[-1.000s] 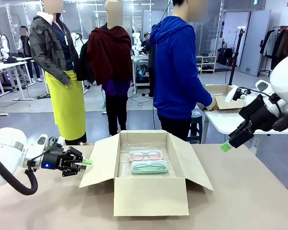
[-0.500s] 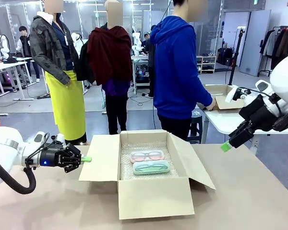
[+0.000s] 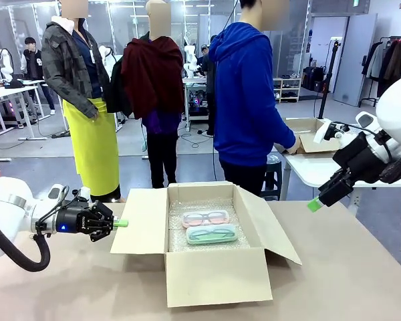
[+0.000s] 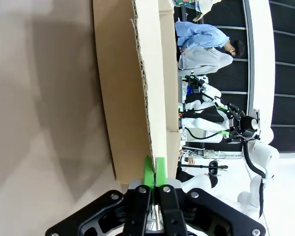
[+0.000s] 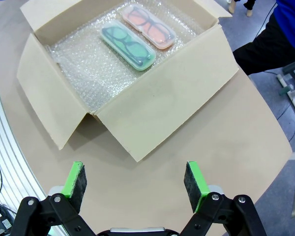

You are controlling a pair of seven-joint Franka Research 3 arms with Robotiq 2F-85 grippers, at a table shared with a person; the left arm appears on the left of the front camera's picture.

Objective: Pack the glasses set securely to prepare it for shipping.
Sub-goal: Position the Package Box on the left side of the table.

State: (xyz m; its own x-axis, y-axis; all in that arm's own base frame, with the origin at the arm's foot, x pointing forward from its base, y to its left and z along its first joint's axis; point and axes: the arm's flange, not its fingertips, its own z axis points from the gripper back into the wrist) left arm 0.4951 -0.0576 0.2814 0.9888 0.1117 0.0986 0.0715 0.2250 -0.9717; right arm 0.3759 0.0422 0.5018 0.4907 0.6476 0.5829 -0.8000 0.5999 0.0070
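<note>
Left wrist view: left gripper pads pinch the cardboard box's left flap edge. Right wrist view: right gripper, fingers spread wide, hangs to the right of the box; pink case and mint green case lie side by side on bubble wrap inside.
</note>
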